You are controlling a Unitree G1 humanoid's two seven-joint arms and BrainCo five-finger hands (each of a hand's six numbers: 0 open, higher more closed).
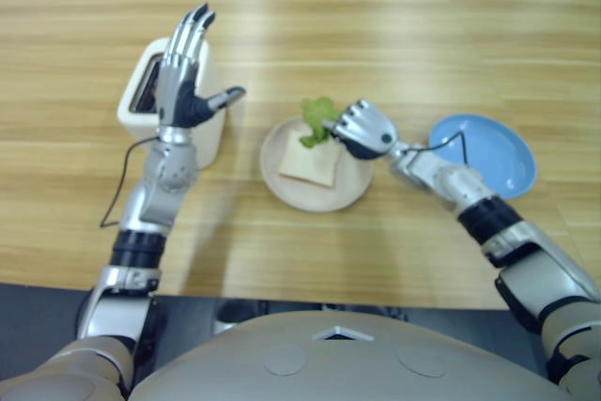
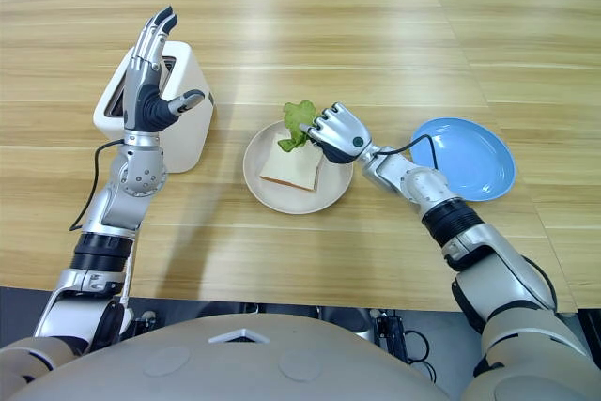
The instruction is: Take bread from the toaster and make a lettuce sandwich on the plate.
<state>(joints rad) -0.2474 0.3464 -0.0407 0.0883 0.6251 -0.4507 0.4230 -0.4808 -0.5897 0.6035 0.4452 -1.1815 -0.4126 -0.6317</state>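
A slice of white bread (image 2: 293,168) lies on the beige plate (image 2: 282,199) at the table's middle. My right hand (image 2: 338,131) hovers over the plate's far right rim, fingers curled on a green lettuce leaf (image 2: 298,120) that hangs just above the bread's far edge. The white toaster (image 2: 188,138) stands to the left of the plate. My left hand (image 2: 150,82) is raised in front of the toaster with its fingers stretched out and holds nothing.
A blue plate (image 2: 474,159) rests on the table to the right, behind my right forearm. A black cable (image 2: 89,196) runs from my left wrist back along my left forearm. Bare wood stretches across the far half of the table.
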